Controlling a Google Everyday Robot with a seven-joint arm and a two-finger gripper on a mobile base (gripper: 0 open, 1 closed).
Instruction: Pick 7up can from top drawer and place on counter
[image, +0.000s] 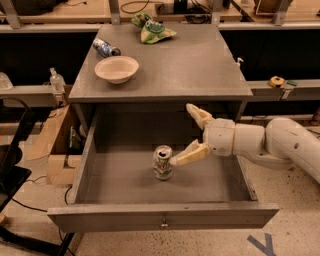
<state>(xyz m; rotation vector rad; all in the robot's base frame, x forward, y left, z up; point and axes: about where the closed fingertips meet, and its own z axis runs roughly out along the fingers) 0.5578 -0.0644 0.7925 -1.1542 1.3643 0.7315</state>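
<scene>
The 7up can (163, 162) stands upright in the middle of the open top drawer (165, 218), shiny pull-tab top up. My gripper (188, 134) reaches in from the right, over the drawer. It is open: the lower finger (190, 153) points at the can's right side, close to or touching it, and the upper finger (199, 115) is raised well above. The can is not between the fingers. The grey counter (190, 65) lies above and behind the drawer.
On the counter sit a cream bowl (116, 68), a blue and silver drink can lying down and a green snack bag (152, 28). A wooden workbench (65, 12) runs behind. Cardboard (50, 140) and a spray bottle (56, 80) stand at the left.
</scene>
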